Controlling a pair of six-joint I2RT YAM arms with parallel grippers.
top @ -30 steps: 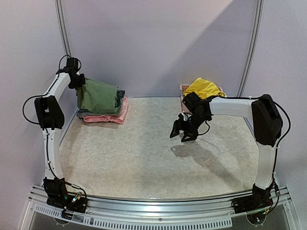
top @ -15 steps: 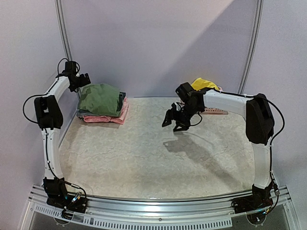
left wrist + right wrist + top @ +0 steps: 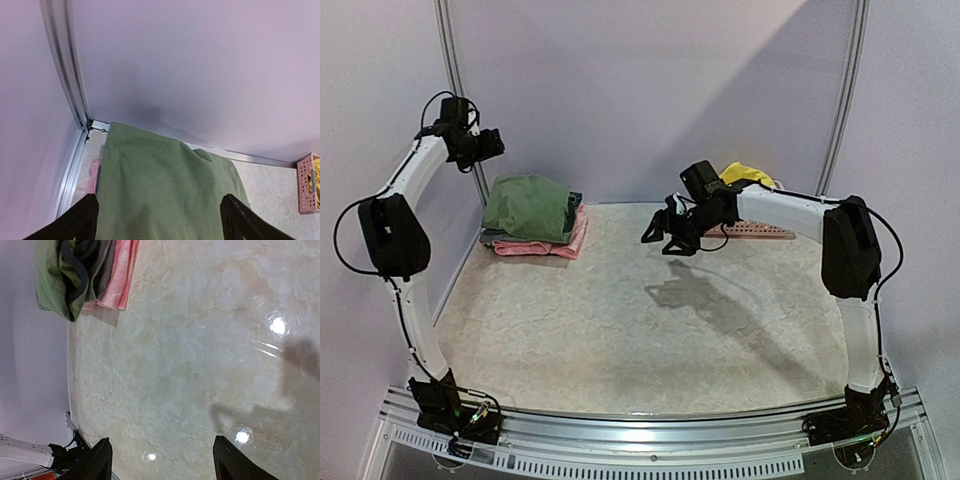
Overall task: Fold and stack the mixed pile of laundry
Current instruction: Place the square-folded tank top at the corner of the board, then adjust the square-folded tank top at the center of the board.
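Observation:
The olive-green shirt lies folded on top of a stack, over a dark grey piece and a pink garment, at the table's far left corner. My left gripper hangs open above and left of it, touching nothing. In the left wrist view the green shirt fills the space below the open left gripper. The yellow shorts sit at the back right, behind my right arm. My right gripper is open and empty above the table's back middle. The right gripper frames only bare table, with the stack at the upper left.
The pink lattice basket lies at the back right under the right forearm. Its corner shows in the left wrist view. A metal frame post and the back wall stand close behind the stack. The marbled tabletop spreads between the arms.
The left gripper has opened, let go of the green shirt and risen up and left; the shirt has settled flat on the stack. The right arm has swung left and back, away from the basket.

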